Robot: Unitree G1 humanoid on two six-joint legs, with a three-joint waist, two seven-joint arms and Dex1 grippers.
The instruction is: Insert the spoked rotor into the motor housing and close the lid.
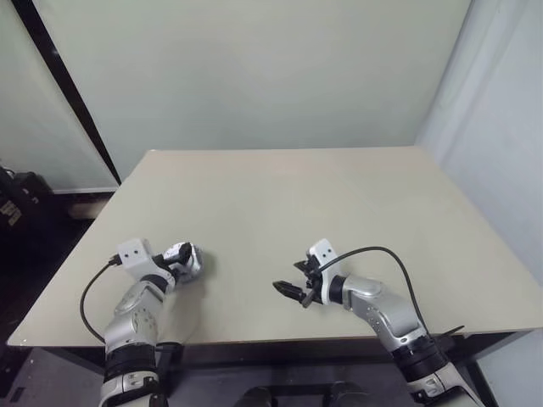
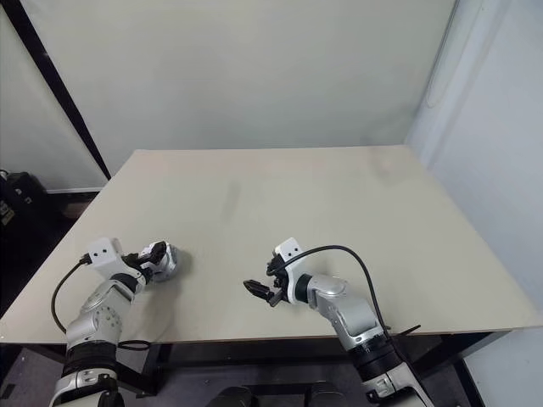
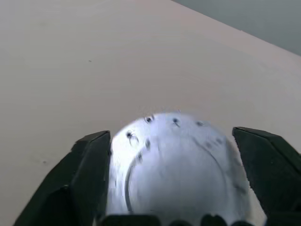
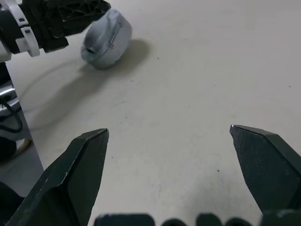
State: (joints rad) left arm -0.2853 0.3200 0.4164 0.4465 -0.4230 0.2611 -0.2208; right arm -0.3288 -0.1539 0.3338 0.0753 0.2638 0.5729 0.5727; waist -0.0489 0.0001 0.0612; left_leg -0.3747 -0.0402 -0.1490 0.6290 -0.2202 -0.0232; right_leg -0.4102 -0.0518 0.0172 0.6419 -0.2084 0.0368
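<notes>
Your left gripper (image 3: 171, 188) has its fingers (image 3: 84, 174) spread wide on either side of the closed motor housing (image 4: 104, 38), its gray lid (image 3: 181, 165) facing them; you cannot tell whether they touch it. Right of the housing, your right gripper (image 4: 169, 174) hangs wide open over bare table (image 1: 339, 203). Pale walls (image 1: 254, 68) stand beyond the table.

Table (image 1: 339, 195) wide open; only obstacle: gray motor assy (image 1: 188, 261), near-left corner.
</notes>
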